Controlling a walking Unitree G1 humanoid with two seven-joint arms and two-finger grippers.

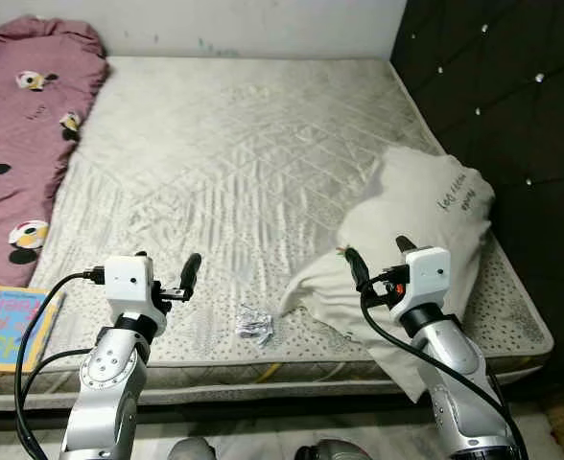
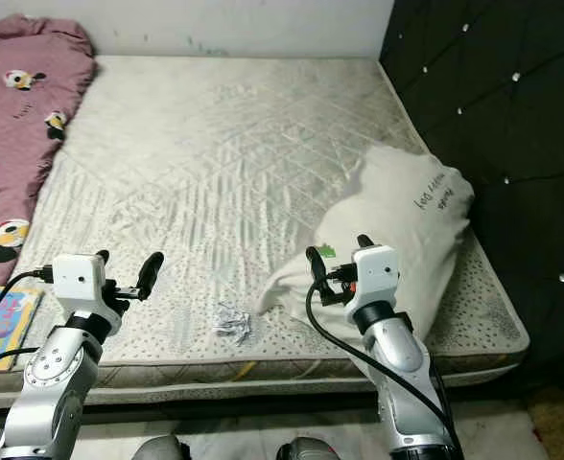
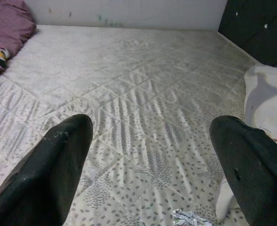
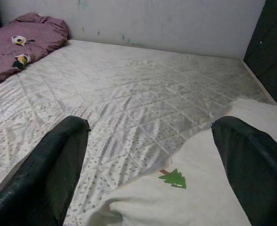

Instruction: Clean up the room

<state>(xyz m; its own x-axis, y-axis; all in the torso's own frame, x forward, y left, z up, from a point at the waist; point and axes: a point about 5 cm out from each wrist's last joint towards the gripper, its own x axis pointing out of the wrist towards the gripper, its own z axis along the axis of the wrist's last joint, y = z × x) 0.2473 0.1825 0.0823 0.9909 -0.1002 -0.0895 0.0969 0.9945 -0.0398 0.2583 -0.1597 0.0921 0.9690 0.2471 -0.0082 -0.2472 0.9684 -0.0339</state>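
Both grippers are being held spread apart, empty, above the near edge of a bare quilted mattress point(image 1: 244, 163). Just ahead of and between the left gripper point(image 1: 172, 278) and the right gripper point(image 1: 378, 261), a crumpled foil wrapper point(image 1: 254, 325) is lying on the mattress. A white pillow point(image 1: 426, 230) is being seen directly under and beyond the right gripper; handwriting on it cannot be read, and a small green tree print point(image 4: 175, 179) is showing. Outward of the left gripper, a colourful book point(image 1: 9, 326) and a pink blanket point(image 1: 23, 144) are lying.
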